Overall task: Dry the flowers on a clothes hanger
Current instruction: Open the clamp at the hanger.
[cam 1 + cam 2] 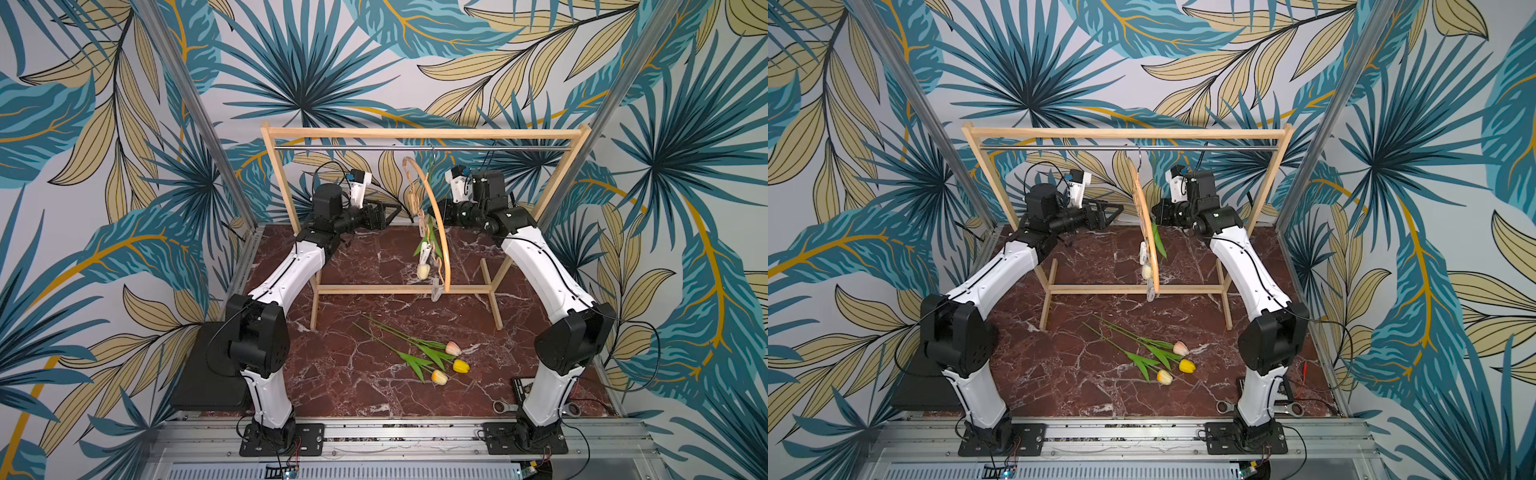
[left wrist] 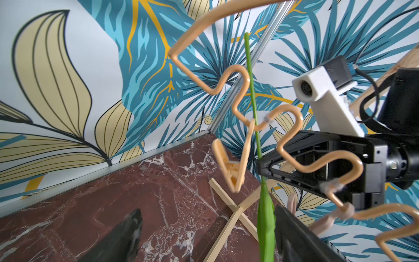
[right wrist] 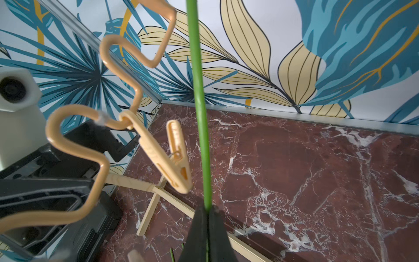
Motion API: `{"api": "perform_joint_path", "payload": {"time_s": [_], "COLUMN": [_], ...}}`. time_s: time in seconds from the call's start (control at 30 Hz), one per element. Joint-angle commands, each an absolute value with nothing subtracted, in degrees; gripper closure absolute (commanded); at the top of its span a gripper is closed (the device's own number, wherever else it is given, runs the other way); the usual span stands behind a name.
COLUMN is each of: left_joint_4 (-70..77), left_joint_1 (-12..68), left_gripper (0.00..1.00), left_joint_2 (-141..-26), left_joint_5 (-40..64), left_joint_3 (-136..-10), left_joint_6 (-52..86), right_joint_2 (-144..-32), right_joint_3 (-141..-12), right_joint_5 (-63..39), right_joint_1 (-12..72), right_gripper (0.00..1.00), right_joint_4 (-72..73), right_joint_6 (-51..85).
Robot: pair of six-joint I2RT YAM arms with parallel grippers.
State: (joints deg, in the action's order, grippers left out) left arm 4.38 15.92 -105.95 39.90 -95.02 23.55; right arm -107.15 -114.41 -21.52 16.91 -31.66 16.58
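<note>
Green stem [image 3: 199, 113], upright and pinched in your closed right gripper [image 3: 207, 215], stands just beside the peg [image 3: 167, 158]; your wide-open, empty left gripper [image 1: 395, 210] faces that peg.

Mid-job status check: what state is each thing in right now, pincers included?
Right pincer: shut on the cream tulip stem.
Left pincer: open, holding nothing.
Cream tulip: head down, not clipped yet.
Clip: shut, empty, just beside the stem.
Hanger: hooked on the rail.
Other three tulips: lying loose on the table.
</note>
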Motion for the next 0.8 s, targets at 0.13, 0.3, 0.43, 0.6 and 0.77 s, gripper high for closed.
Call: {"api": "perform_joint_path", "payload": {"time_s": [0.13, 0.3, 0.43, 0.6, 0.77], "left_joint_4": [6.3, 6.8, 7.6, 8.3, 8.5], "left_joint_1": [15.5, 15.3, 15.3, 15.3, 15.1], "left_gripper": [0.05, 0.06, 0.1, 0.14, 0.16], "left_joint_2": [-109.0, -110.4, -111.3, -111.8, -112.5], "left_joint_5": [44.0, 45.4, 46.0, 47.3, 47.4], "left_joint_3": [-101.5, -103.1, -103.4, -104.0, -105.0], "left_joint_6": [20.7, 21.1, 21.7, 22.1, 22.3], "right_joint_2": [-109.8, -111.5, -112.7, -113.4, -114.0], "right_joint_3": [-117.7, -119.7, -121.5, -122.7, -123.9], "right_joint_5": [-29.8, -33.9, -35.9, -38.7, -40.4], "right_joint_1": [16.9, 16.9, 16.9, 16.9, 16.9], "right_gripper": [1.0, 1.0, 1.0, 1.0, 0.99], "right_joint_4": [-33.3, -34.7, -36.7, -38.4, -40.6], "right_joint_6": [15.3, 14.5, 13.6, 13.0, 12.3]}}
